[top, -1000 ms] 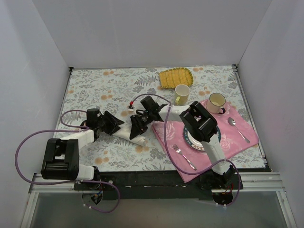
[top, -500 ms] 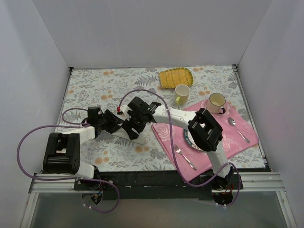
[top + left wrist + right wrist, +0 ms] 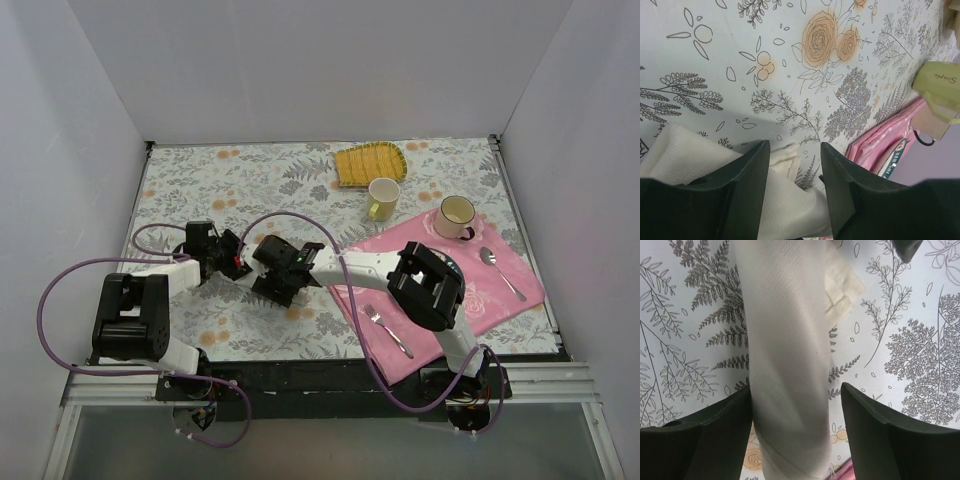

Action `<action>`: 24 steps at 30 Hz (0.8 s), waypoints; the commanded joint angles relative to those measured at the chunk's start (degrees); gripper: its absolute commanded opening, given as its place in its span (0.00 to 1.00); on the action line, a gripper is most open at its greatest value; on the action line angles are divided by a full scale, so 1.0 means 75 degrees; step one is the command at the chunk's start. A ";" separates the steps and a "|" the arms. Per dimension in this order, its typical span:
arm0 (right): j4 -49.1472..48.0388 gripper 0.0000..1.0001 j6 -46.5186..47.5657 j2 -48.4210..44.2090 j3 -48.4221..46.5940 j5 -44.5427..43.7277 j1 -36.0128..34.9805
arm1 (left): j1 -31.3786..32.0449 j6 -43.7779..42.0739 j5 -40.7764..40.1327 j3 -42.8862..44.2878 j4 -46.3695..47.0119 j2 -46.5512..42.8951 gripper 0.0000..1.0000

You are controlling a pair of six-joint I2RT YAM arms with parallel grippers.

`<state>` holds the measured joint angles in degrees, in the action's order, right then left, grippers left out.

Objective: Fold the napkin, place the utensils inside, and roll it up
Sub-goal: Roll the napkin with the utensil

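Floral surface (image 3: 200, 180) carries our rolled napkin (image 3: 785, 365); our left hand (image 3: 793, 147) and right hand (image 3: 795, 390) straddle it, fingers parted, gripping nothing.

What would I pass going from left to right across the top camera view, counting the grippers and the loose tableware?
left gripper → right gripper → silver fork → cream mug → silver spoon
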<state>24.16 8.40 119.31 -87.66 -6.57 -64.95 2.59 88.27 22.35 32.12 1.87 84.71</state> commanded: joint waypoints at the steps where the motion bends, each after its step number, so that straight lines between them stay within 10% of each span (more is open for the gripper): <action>1: -0.0315 0.70 -0.0030 0.0007 0.0121 -0.0579 0.0035 | -0.0005 -0.0507 -0.0320 0.0135 -0.0917 0.0015 0.45; 5: -0.0304 0.42 -0.0428 0.0100 0.0028 0.0451 0.0315 | -0.0005 -0.0835 -0.0472 0.0591 -0.1315 -0.0231 0.46; 11: -0.0233 0.30 -0.0944 0.0334 -0.0078 0.2546 0.0818 | -0.0005 -0.1338 -0.0999 0.1821 -0.2123 -0.0629 0.47; 24: -0.1298 0.30 -0.3123 0.1600 0.0156 0.7156 0.2378 | 0.0006 -0.1024 0.0265 0.1918 -0.2091 -0.1017 0.49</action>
<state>18.31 -8.67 126.58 -89.73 37.26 -48.31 2.59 79.48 19.03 49.93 -14.35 79.18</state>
